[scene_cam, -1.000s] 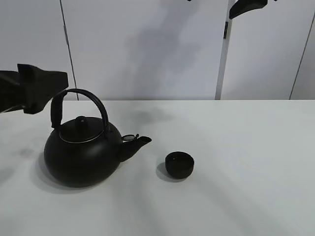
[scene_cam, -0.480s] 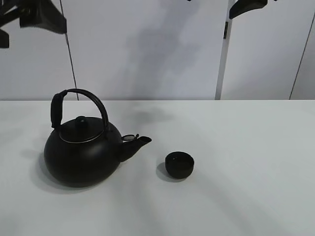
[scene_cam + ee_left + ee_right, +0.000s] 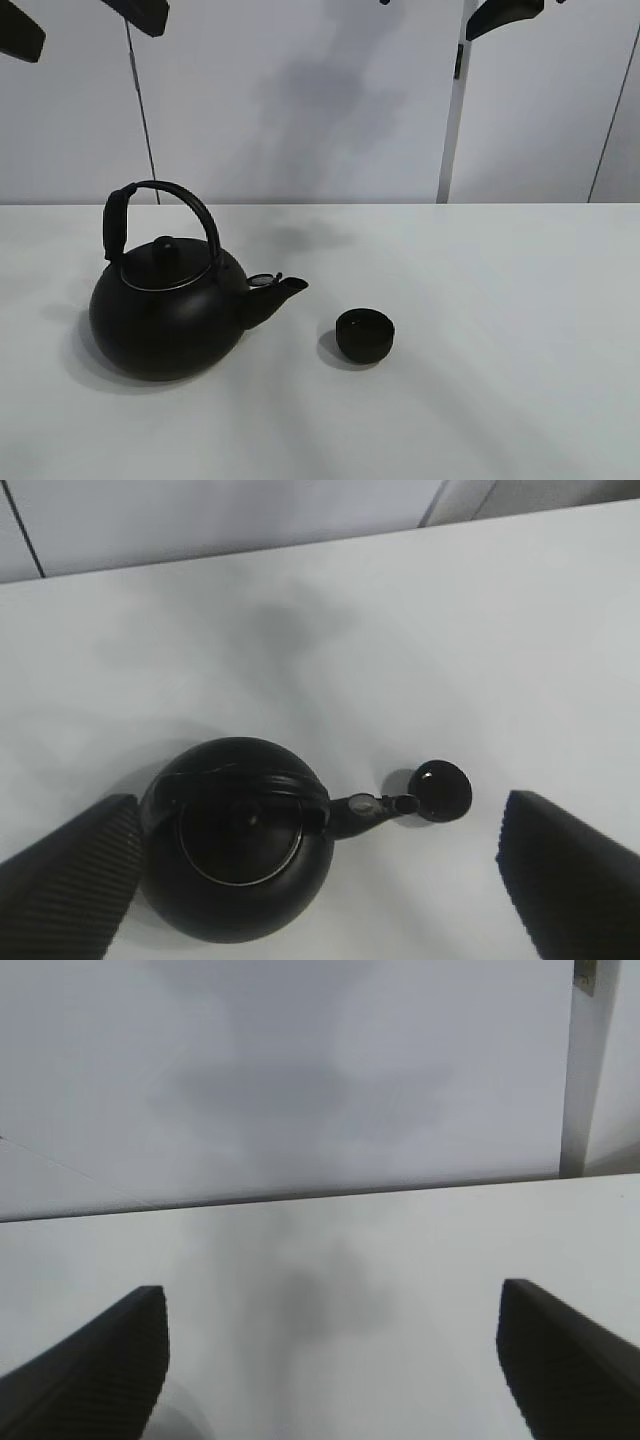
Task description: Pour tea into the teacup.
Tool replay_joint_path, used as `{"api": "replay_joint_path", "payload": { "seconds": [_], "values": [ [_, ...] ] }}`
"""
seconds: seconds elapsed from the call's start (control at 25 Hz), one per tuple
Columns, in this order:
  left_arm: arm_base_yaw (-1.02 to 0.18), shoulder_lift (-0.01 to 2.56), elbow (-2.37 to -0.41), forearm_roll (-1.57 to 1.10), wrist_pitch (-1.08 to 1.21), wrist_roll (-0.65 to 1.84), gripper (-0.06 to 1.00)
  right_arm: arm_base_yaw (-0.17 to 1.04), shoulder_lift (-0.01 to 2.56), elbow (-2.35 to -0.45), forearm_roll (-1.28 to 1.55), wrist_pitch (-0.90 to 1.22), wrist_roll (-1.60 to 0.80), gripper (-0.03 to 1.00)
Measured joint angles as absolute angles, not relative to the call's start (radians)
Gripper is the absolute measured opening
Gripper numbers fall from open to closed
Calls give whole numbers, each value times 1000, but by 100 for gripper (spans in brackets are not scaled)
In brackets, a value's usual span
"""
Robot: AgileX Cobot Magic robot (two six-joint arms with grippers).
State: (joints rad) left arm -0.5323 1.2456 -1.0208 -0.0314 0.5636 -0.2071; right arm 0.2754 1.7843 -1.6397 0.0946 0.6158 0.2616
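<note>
Exterior high, kettle [image 3: 165, 310]: big, round, black, upright on the white surface [image 3: 500, 300], arched handle [image 3: 160, 215] up, spout [image 3: 280, 290] aimed at the teacup [image 3: 364, 334].
Exterior high, teacup: small, black, handleless, just beside the spout tip, not touching; contents not discernible, no stream of tea visible.
Exterior high, left claw [image 3: 85, 20]: high above the kettle at the frame's top corner, two dark fingers spread wide, nothing between them.
Exterior high, right claw [image 3: 505, 15]: only a dark piece visible at the top edge, well clear of the surface.
Left wrist, kettle [image 3: 240, 850]: seen from above, lid knob centred, spout [image 3: 370, 805] nearly reaching the teacup [image 3: 442, 788].
Left wrist, left claw [image 3: 320, 880]: fingers far apart at either side of the frame, empty, far over the kettle.
Right wrist, right claw [image 3: 335, 1360]: fingers spread, empty, only bare surface [image 3: 400, 1260] and wall ahead.
Step in hand: left claw drawing up and away from the kettle; kettle unheld, whether tea is already in the cup impossible to judge.
Next move, if pouring remains: likely descend, close on the handle, lift, tip the spout over the cup.
</note>
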Motion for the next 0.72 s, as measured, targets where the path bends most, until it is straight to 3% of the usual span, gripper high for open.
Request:
{"api": "replay_joint_path", "payload": {
  "seconds": [0.28,0.48,0.72],
  "values": [
    [-497,1412,-1250,-159,769,-81,69,275,1784,-1640,97,695,262,61],
    [-497,1519,-1400,-175,900,-78,69,275,1784,-1640,124,868,258,61],
    [-497,1594,-1452,-201,972,-74,69,275,1784,-1640,216,1054,200,61]
  ]
}}
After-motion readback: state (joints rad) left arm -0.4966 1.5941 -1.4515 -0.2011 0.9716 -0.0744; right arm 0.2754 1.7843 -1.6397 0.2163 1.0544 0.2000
